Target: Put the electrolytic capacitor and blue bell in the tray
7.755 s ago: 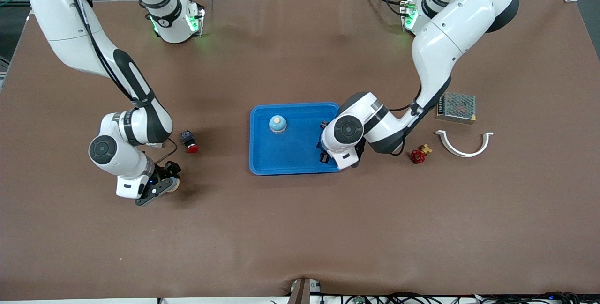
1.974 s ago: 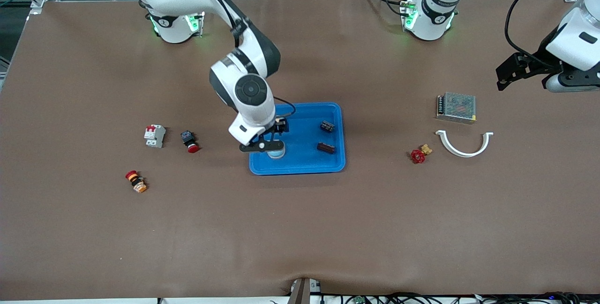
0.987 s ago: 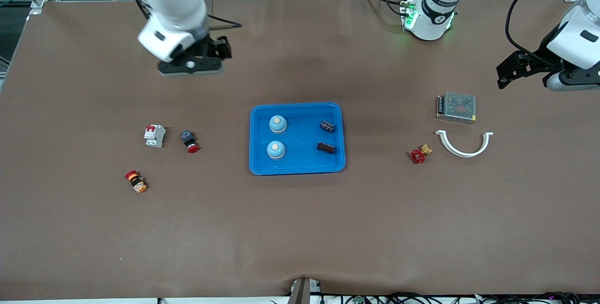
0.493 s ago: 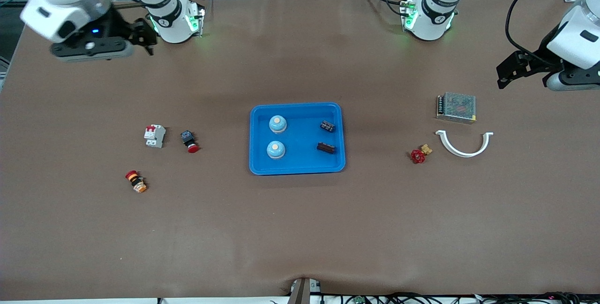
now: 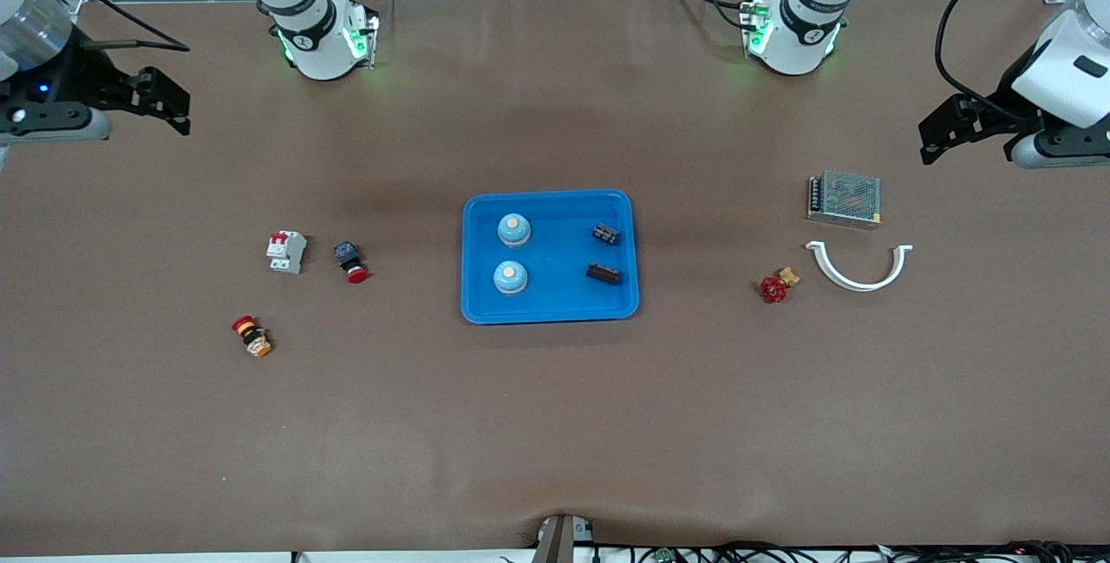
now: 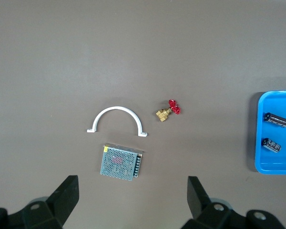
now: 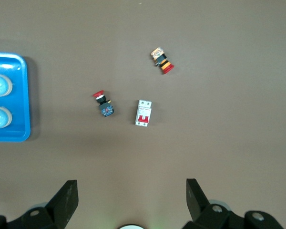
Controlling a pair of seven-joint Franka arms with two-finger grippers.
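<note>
The blue tray lies mid-table. In it stand two blue bells toward the right arm's end, and two dark electrolytic capacitors lie toward the left arm's end. My right gripper hangs open and empty, high over the table edge at its own end. My left gripper waits open and empty over its end, near the power supply. The left wrist view shows the open left gripper, the tray's rim and both capacitors. The right wrist view shows the open right gripper and the bells.
Toward the right arm's end lie a white circuit breaker, a red push button and a red-and-yellow button. Toward the left arm's end lie a metal power supply, a white curved clamp and a red-handled valve.
My right gripper let go of the second bell in the tray, rose and swung out to its end of the table. The left arm also rose and swung out to its end.
</note>
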